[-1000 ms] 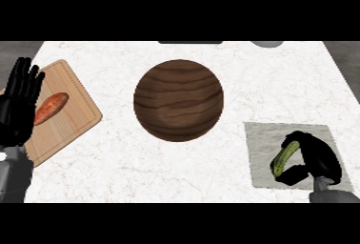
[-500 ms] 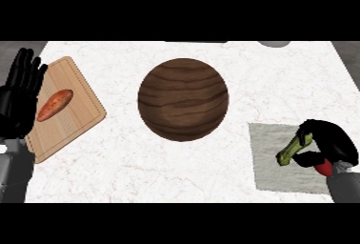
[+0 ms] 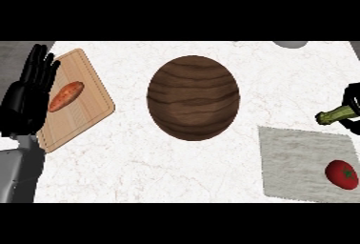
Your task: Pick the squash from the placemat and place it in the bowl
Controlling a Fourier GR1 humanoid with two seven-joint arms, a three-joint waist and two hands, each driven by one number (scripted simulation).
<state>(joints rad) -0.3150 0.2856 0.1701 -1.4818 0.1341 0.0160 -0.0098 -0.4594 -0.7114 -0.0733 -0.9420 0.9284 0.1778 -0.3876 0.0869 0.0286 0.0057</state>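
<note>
Right hand (image 3: 354, 102) curled round squash (image 3: 336, 114), olive-green, elongated, pale tip, above placemat (image 3: 299, 157), right of bowl (image 3: 193, 97)

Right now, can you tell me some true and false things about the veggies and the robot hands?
1. The squash is in the right robot hand, off the placemat. True.
2. The squash is already inside the wooden bowl. False: it is held to the right of the bowl.
3. A tomato lies on the placemat. True.
4. The left robot hand is holding the sweet potato. False: it rests open beside the cutting board, where the sweet potato lies.
</note>
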